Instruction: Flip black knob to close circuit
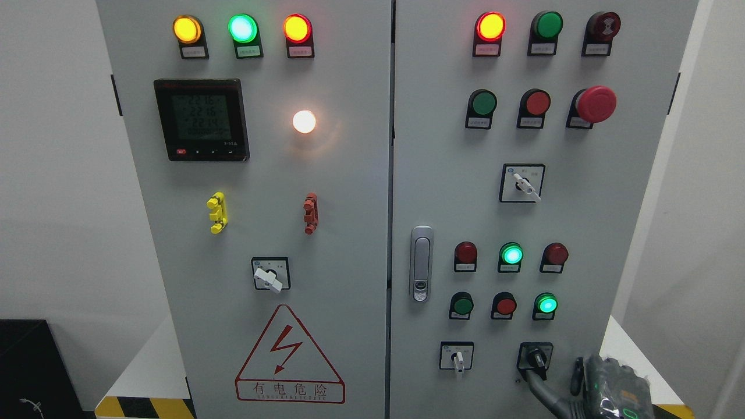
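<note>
right hand (611,387): being seen nearest the camera at the lower right corner, coming in from the bottom edge; a long grey finger (538,387) is being extended up to the black knob, while the remaining fingers cannot be made out clearly, so a full grasp cannot be confirmed.
left hand: not being shown anywhere in the head view.
black knob (535,358): being found on the lower right of the right cabinet door (582,221), on its black square plate; the handle is being held slightly tilted, with the fingertip lying against its lower side.
neighbouring switch: a white selector (458,358) is sitting just to the left of the black knob, pointing downward, untouched.
panel state: green lamps (511,254) above the knob are being lit, red ones beside them are being left dark; the grey door latch (421,265) is sitting further left.
progress: contact is judged as being made, but the flip is not yet being shown as finished.
what is left: the knob is probably still needing to be turned fully, then the hand withdrawn.
</note>
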Motion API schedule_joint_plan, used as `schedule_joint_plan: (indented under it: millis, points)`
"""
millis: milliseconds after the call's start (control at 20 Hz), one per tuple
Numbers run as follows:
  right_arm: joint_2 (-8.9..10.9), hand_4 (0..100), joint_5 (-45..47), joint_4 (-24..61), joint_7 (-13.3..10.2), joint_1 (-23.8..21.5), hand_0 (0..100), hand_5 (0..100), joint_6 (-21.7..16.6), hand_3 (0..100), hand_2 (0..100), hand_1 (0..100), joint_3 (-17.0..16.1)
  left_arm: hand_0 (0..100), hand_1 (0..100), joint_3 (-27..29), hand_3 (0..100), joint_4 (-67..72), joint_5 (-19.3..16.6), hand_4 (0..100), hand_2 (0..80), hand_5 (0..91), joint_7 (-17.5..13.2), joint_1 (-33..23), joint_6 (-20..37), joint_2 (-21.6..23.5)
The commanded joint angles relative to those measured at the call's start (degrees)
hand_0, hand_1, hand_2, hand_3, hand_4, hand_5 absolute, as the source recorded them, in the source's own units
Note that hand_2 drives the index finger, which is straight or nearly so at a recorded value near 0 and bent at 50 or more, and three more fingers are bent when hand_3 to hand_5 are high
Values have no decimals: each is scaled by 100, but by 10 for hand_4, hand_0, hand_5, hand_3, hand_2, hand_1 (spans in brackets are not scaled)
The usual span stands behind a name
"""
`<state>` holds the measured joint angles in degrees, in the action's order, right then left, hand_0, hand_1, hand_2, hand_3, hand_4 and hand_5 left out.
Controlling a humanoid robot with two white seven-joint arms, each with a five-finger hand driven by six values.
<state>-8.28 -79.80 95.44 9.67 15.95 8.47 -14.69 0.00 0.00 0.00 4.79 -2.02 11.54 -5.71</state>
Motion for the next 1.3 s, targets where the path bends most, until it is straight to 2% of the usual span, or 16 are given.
schedule_joint_plan:
  millis: [0, 1250]
  points:
    - [2, 771, 0, 1, -9, 13, 25, 757, -4, 953, 767, 173, -78, 0, 0, -114, 0, 123, -123, 0, 0, 0, 5, 0, -2, 0]
    - [11, 766, 9, 27, 17, 57, 28, 757, -74, 950, 763, 173, -192, 0, 0, -114, 0, 132, -123, 0, 0, 0, 5, 0, -2, 0]
